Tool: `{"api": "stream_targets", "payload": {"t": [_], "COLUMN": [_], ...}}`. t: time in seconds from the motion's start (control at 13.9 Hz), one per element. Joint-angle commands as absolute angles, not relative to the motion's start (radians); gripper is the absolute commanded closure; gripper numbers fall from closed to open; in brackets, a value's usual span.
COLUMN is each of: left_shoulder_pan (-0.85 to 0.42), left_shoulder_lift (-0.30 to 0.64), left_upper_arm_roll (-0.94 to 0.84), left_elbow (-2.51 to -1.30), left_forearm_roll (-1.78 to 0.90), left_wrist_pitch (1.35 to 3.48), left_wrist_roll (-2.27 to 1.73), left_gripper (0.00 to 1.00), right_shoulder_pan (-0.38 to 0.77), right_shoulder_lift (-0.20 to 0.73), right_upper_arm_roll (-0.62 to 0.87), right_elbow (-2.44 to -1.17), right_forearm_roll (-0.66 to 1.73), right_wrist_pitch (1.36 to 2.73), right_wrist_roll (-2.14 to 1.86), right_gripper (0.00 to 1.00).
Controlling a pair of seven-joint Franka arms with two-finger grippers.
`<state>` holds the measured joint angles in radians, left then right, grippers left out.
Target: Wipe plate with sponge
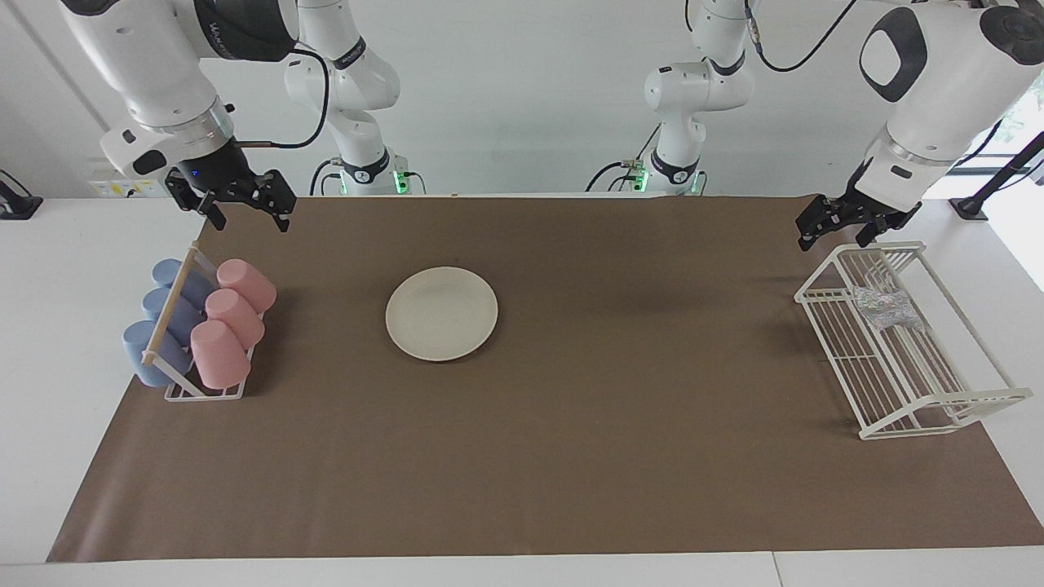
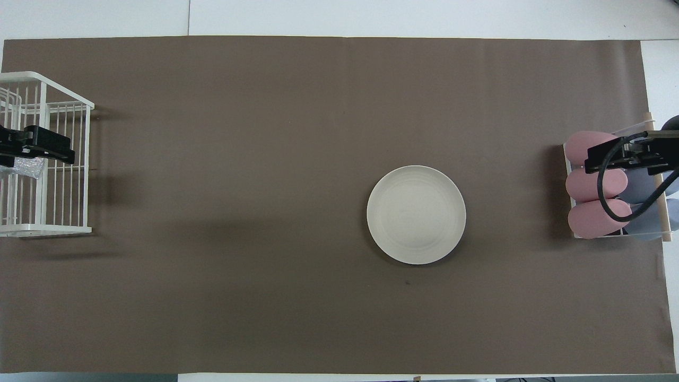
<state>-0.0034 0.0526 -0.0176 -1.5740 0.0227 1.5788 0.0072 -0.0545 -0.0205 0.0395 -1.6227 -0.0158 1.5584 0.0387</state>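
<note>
plate (image 1: 441, 313): cream-white, round, lying flat on the brown mat (image 1: 522, 456), bare on top, somewhat toward my right arm's end of the table.
sponge (image 1: 885, 308): silvery glittery wad, lying inside the white wire rack (image 1: 897, 383) at my left arm's end of the table, in the part of the rack nearer to me; well apart from the plate.
my left gripper (image 1: 844, 227): up in the air over the nearer edge of the wire rack, above the sponge but not touching it; my fingers are spread wide and hold nothing.
my right gripper (image 1: 243, 204): up in the air near the cup rack (image 1: 204, 391); my fingers are spread wide and empty.
pink cups (image 1: 232, 314): three, lying tilted in a row in the cup rack, on the side toward the plate.
blue cups (image 1: 159, 322): three, in a row beside the pink ones, on the side away from the plate.
wooden bar (image 1: 170, 306): runs along the cup rack, over the blue cups.
</note>
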Motion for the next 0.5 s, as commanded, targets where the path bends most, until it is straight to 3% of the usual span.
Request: {"api": "stream_targets", "payload": {"t": [0.0, 0.43], "left_shoulder_pan": [0.009, 0.011], "left_shoulder_lift": [0.021, 0.009], "left_upper_arm_roll": [-0.026, -0.026], "left_elbow": [-1.612, -1.647], "left_forearm_roll": [0.037, 0.041], "left_wrist_pitch": [1.603, 1.653], "left_wrist_roll": [0.020, -0.125], "left_gripper": [0.00, 0.00], "right_shoulder_pan": [-0.058, -0.058], "right_shoulder_lift": [-0.035, -0.035], "right_upper_arm_roll": [0.046, 0.046], "right_elbow": [-1.632, -1.634], "right_forearm_roll": [-0.002, -0.002], "right_wrist_pitch": [1.548, 1.560], "right_wrist_roll": [0.063, 0.064], "right_gripper": [0.00, 0.00]}}
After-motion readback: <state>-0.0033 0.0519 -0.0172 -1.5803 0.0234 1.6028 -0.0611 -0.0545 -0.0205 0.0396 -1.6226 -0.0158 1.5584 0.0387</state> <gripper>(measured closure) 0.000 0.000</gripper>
